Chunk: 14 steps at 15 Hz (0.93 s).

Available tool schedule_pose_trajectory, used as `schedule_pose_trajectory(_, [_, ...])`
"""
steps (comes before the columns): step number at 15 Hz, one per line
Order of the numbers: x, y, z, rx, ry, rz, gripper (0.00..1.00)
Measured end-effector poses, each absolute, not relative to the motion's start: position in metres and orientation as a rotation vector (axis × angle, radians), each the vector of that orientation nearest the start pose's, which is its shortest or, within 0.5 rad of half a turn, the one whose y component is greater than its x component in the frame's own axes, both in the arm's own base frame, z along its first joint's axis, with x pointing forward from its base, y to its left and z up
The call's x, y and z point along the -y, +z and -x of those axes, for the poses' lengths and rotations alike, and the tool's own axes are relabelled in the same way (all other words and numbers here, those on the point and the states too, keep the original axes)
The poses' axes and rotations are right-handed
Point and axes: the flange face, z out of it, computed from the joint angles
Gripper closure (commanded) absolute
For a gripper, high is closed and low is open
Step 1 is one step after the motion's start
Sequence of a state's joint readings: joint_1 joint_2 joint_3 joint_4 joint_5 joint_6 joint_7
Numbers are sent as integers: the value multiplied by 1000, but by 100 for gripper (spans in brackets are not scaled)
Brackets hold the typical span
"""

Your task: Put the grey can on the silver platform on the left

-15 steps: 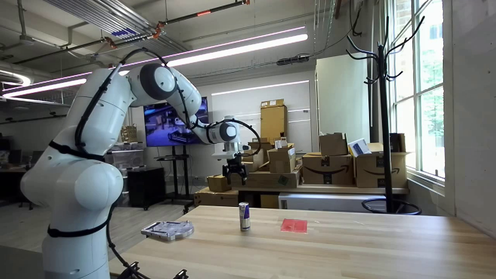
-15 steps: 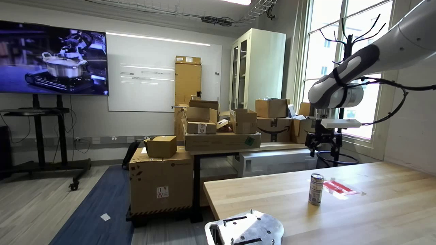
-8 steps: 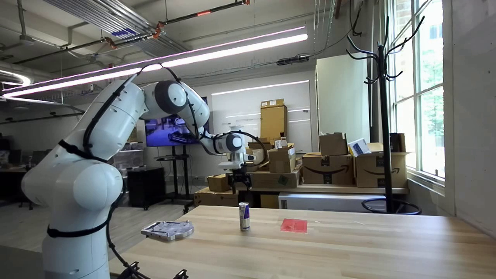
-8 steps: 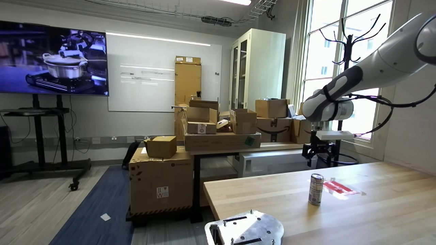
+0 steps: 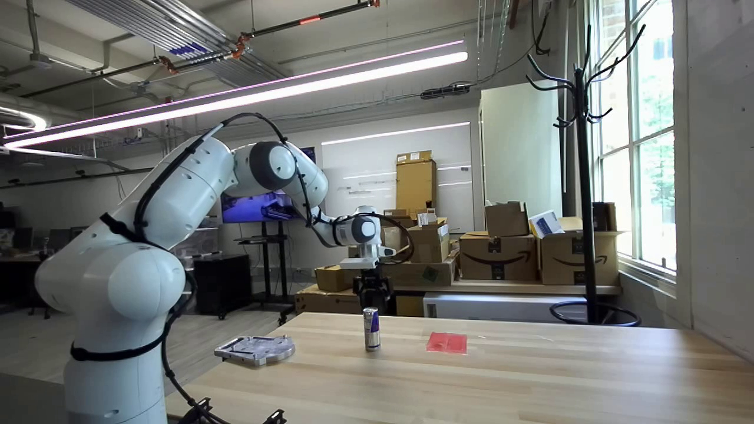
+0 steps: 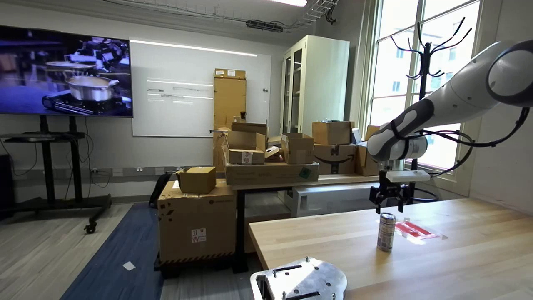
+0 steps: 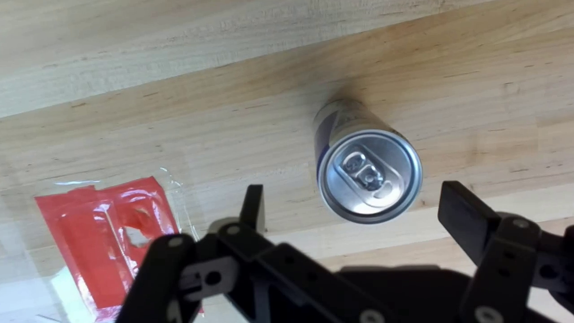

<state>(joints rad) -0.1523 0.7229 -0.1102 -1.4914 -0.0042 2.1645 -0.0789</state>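
The grey can (image 5: 371, 330) stands upright on the table, with a dark blue band. It also shows in an exterior view (image 6: 386, 232) and from above in the wrist view (image 7: 370, 177). The silver platform (image 5: 256, 350) is a low metal plate at the table's left edge; it shows cut off at the bottom of an exterior view (image 6: 300, 279) and is out of the wrist view. My gripper (image 6: 389, 208) is open and empty, pointing down a little above the can's top. In the wrist view the fingers (image 7: 352, 204) are apart, the can top lying ahead of and between their tips, untouched.
A flat red piece (image 7: 107, 242) under clear plastic lies on the wooden table (image 5: 530, 377) beside the can; it also shows in both exterior views (image 5: 447, 343) (image 6: 414, 230). Cardboard boxes (image 5: 498, 256) and a coat rack (image 5: 583, 176) stand behind the table.
My arm has reached forward and lowered, bringing the open gripper down towards the can's top. The gripper has also turned about its vertical axis. The can and platform have not moved.
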Motion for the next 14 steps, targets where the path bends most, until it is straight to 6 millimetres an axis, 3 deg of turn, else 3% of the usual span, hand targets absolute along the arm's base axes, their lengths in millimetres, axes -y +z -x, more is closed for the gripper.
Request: schedule_pose_trajectory(14, [174,204,-688,-169,173,3157,0])
